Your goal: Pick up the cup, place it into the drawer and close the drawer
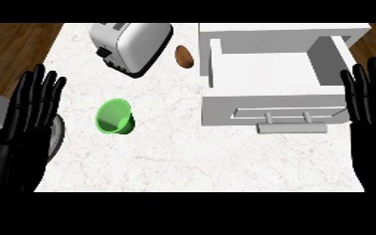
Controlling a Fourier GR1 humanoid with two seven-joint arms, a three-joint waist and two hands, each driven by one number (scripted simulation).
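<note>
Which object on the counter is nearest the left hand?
The green plastic cup, just right of the left hand; the silver toaster and brown potato lie farther.

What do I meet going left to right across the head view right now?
Left hand → green cup → toaster → brown potato → open drawer → right hand.

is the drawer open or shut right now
Open: the drawer is pulled out toward the robot, its white inside showing from above with nothing in it, and the handle is at the front.
</note>
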